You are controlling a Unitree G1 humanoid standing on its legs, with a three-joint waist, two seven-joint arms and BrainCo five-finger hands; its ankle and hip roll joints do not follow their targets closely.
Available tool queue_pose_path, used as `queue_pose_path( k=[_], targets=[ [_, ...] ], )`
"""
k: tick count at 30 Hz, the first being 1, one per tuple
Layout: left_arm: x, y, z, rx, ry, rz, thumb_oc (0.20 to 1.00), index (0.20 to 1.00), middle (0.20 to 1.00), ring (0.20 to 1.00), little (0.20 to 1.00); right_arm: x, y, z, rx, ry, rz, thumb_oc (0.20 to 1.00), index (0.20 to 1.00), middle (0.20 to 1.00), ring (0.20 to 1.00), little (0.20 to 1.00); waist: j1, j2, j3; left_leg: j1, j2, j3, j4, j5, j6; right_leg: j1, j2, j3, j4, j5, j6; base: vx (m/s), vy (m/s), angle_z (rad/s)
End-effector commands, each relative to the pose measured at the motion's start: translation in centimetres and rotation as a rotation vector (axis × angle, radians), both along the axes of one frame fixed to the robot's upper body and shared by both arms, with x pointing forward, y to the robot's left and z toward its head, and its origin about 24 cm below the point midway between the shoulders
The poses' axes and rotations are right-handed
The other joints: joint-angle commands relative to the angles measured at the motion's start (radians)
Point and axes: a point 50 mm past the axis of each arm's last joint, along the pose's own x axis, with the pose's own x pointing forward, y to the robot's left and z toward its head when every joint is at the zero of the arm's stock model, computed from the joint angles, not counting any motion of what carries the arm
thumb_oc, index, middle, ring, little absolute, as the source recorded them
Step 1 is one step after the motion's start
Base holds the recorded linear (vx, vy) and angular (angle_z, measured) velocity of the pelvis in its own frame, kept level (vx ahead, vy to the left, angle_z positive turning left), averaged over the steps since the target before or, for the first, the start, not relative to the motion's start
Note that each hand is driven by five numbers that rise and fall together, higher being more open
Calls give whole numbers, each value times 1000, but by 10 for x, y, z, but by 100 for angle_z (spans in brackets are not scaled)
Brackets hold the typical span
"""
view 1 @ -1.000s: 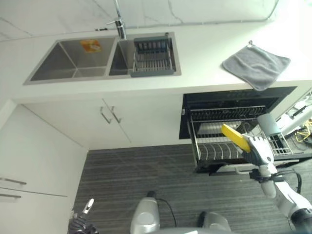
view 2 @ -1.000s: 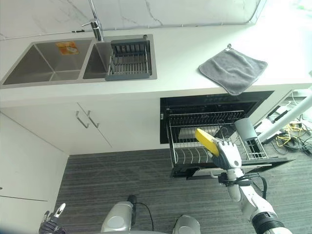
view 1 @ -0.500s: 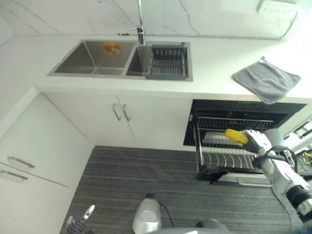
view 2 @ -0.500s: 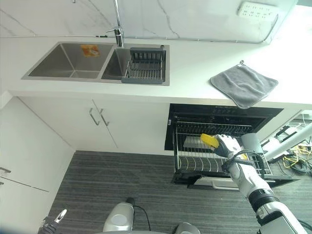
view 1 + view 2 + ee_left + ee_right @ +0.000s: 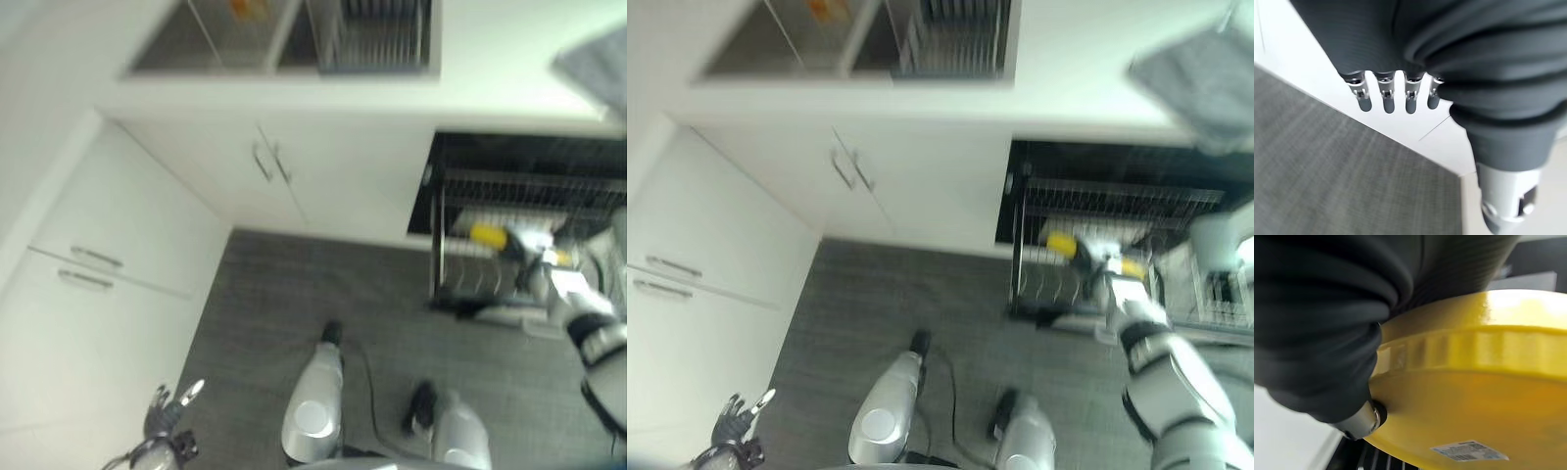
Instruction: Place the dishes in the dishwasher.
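Yellow plate over dishwasher rack, not yet seated.

Right hand point(image 5: 1107, 262) clamped on yellow plate point(image 5: 487, 235), held above the tines near the front edge of the pulled-out rack point(image 5: 1050, 294). Left hand point(image 5: 168, 411) idle in the air, fingers relaxed. Risk: rim missing the tine gap, tipping flat or sliding off the rack front.

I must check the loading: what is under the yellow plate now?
Under the yellow plate, held by the right robot hand, are the wire tines of the dishwasher rack. The rack part directly behind the plate is covered.
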Motion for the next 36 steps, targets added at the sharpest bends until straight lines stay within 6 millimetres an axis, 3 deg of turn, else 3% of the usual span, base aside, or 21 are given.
queue_pose_path(
  k=[1,6,13,20,27,33,36],
  targets=[
    [0,31,25,89,-103,83,1000,1000,1000,1000,1000,7,20,35,-80,-197,106,200,200,200,200,200,0,-60,-2,-39,-54,-3,252,-146,82,190,-1,73,-287,119,79,-206,-105,-5],
    [16,29,39,115,-175,83,1000,1000,1000,1000,1000,8,13,82,-157,-363,57,200,200,200,200,200,21,-73,-2,-108,-66,-22,199,-161,97,75,2,88,-293,133,85,-101,-87,2],
    [25,29,48,113,-220,66,1000,1000,1000,1000,1000,7,3,102,-228,-387,-12,200,200,200,200,200,35,-97,-2,-116,-67,-16,164,-167,103,34,2,81,-278,123,80,-17,-26,6],
    [25,33,52,136,-216,61,1000,1000,1000,1000,1000,2,-12,108,-235,-345,-72,200,200,200,200,200,46,-126,-4,-100,-61,-9,159,-181,104,41,-3,62,-274,117,77,25,-28,-1],
    [18,40,55,163,-216,67,1000,1000,1000,1000,1000,-5,-29,100,-208,-313,-143,200,200,200,200,200,48,-149,-12,-94,-61,1,155,-190,107,48,-3,51,-281,118,76,29,-26,-2],
    [21,38,54,162,-223,71,1000,1000,1000,1000,1000,-7,-34,86,-168,-308,-176,200,200,200,200,200,45,-138,-9,-107,-70,6,167,-196,113,30,-15,47,-268,118,76,-3,5,-1],
    [25,33,54,150,-233,60,1000,1000,1000,1000,1000,-6,-34,70,-119,-262,-185,200,200,200,200,200,44,-112,-3,-121,-82,8,168,-195,118,4,-28,44,-253,117,76,-32,48,-3]
  ],
)
